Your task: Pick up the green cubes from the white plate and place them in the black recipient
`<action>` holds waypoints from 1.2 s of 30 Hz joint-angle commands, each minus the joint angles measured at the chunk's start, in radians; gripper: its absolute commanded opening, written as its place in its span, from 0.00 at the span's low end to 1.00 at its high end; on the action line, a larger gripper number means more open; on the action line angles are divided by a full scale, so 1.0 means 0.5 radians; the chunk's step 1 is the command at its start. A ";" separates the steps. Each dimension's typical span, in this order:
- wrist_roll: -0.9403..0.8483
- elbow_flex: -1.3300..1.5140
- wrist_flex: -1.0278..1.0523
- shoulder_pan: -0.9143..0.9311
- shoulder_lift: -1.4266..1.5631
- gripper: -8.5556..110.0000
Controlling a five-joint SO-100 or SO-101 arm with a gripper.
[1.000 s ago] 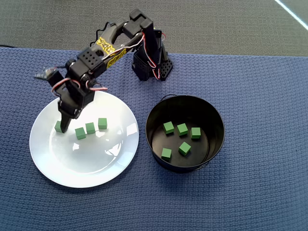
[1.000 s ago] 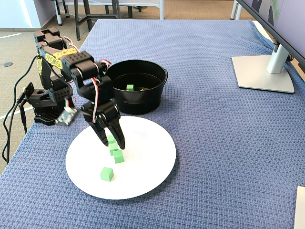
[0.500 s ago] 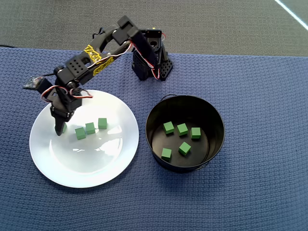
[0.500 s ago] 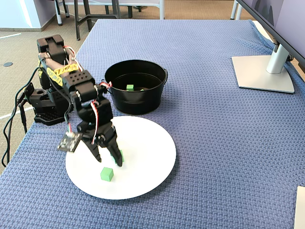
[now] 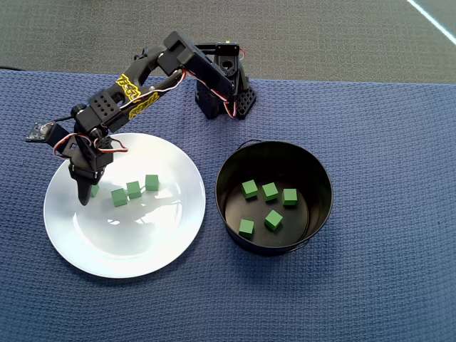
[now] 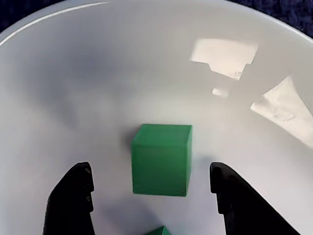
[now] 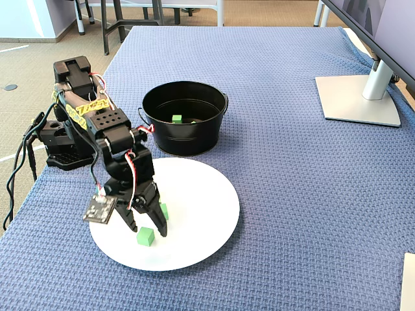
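Note:
The white plate (image 5: 142, 239) lies left of the black recipient (image 5: 274, 153) in the overhead view. Three green cubes (image 5: 134, 189) form a short row on the plate. A further green cube (image 5: 95, 190) at the plate's left is half hidden under my gripper (image 5: 86, 194). In the wrist view that cube (image 6: 161, 159) sits on the plate (image 6: 146, 73) between my open gripper's (image 6: 151, 170) black fingers (image 6: 73, 200), touching neither. The fixed view shows the gripper (image 7: 146, 229) low over the cube (image 7: 145, 237). Several green cubes (image 5: 269, 191) rest inside the recipient (image 7: 188, 139).
A blue woven cloth (image 5: 370, 285) covers the table. The arm's base (image 5: 222, 96) stands behind the plate and the recipient. The wrist camera board (image 7: 100, 208) hangs off the gripper's left. A monitor stand (image 7: 356, 100) is at the far right in the fixed view.
The gripper has shifted slightly over the plate's left side and come down low, so its open fingers now straddle the lone left cube.

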 commanded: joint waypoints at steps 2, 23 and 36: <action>-0.040 -0.150 0.018 0.046 -0.031 0.26; 0.061 -0.058 -0.043 0.064 0.092 0.07; 0.515 0.301 0.574 -0.420 1.184 0.07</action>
